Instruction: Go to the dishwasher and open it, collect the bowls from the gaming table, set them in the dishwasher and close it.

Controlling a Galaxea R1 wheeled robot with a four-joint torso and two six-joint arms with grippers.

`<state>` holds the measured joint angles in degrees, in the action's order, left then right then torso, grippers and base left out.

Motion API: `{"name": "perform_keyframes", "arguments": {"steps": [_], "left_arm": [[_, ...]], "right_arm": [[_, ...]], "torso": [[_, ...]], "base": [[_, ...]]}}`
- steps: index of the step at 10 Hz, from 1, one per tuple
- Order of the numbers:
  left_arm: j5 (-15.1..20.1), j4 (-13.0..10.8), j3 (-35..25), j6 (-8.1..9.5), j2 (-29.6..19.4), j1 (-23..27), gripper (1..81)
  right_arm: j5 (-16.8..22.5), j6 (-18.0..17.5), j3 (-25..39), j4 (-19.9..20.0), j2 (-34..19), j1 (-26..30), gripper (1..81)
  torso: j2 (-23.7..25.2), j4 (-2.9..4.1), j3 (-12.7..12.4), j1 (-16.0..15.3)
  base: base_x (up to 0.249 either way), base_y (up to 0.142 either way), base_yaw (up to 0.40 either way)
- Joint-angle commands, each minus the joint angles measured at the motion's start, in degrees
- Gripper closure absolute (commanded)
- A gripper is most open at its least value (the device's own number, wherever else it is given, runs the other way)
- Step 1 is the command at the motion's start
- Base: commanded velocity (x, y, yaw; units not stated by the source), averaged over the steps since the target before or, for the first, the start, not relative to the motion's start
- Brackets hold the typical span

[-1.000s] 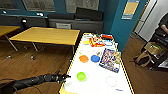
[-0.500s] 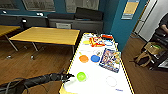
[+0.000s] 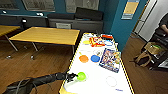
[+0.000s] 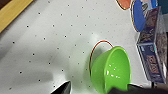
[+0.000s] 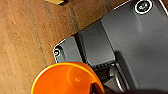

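Observation:
On the white gaming table [image 3: 100,82] a lime-green bowl [image 3: 81,76] stands near the left edge. My left gripper [image 3: 71,77] is right beside it. In the left wrist view my left gripper [image 4: 88,87] is open, its jaws either side of the near rim of the green bowl [image 4: 110,71], which partly covers a red ring [image 4: 101,42] on the tabletop. Farther along the table lie an orange bowl [image 3: 83,58] and a blue bowl [image 3: 95,58]. My right gripper [image 5: 100,88] is shut on another orange bowl [image 5: 65,78], held over the wooden floor. The dishwasher is out of view.
Board-game boxes [image 3: 110,60] lie right of the bowls, with more [image 3: 97,41] at the table's far end. A yellow-topped table [image 3: 47,35] stands to the left over a wooden floor [image 3: 37,62]. A seated person [image 3: 162,27] and bags [image 3: 143,58] are at the right, past a teal pillar [image 3: 122,27].
My left gripper has edged slightly right, closer to the green bowl. The bowls on the table have not moved.

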<state>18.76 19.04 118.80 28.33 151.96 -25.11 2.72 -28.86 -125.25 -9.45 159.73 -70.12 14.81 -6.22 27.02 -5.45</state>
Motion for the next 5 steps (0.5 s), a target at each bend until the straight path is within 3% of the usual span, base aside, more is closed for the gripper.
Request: {"name": "perform_keyframes", "arguments": {"steps": [1, 5], "left_arm": [[5.5, -0.1, 3.7, 0.06, 2.1, 8.7, 1.0], [6.6, -0.1, 8.2, 0.15, 5.6, 8.7, 1.0]], "right_arm": [[3.0, 0.2, 1.0, -0.7, -0.4, 3.1, 81.1], [3.0, 0.2, 0.9, -0.6, -0.4, 3.1, 81.1]], "torso": [[0.0, 0.0, 0.0, 0.0], [0.0, 0.0, 0.0, 0.0]], "base": [[0.0, 0.0, 0.0], [0.0, 0.0, 0.0]]}}
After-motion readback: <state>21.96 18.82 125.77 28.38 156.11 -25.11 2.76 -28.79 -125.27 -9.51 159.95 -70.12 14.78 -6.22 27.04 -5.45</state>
